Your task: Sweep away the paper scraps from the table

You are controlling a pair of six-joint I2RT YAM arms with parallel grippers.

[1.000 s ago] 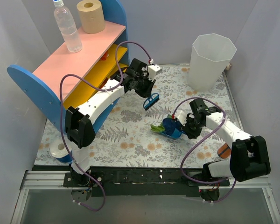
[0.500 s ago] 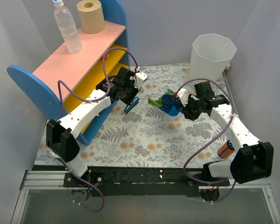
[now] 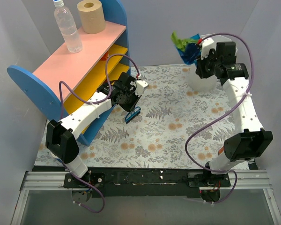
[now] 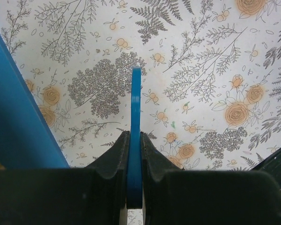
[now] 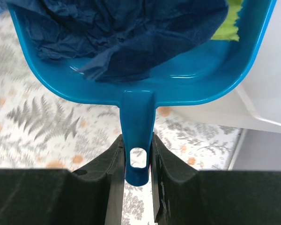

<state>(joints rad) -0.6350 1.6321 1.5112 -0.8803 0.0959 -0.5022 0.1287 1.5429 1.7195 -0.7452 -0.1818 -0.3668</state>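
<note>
A: Holding anything, the right gripper (image 5: 136, 157)?
B: Yes, its jaws clamp the blue dustpan (image 5: 187, 86) by the handle, high above the table's (image 3: 168, 133) far right corner, beside the white bin (image 3: 199, 80). The paper scraps (image 5: 131, 33), navy and green, lie in it.
A: The left gripper (image 4: 134, 140)?
B: Pinched tight on the blue brush (image 4: 136, 98), over the table's left half.

My corner: plain pale grey walls (image 3: 154, 28) close me in on three sides, evenly lit.
To my left stands a shelf (image 3: 79, 58) with pink top, yellow lower board and rounded blue ends; a clear plastic bottle (image 3: 68, 29) and a brown paper roll (image 3: 91, 16) stand on top.
</note>
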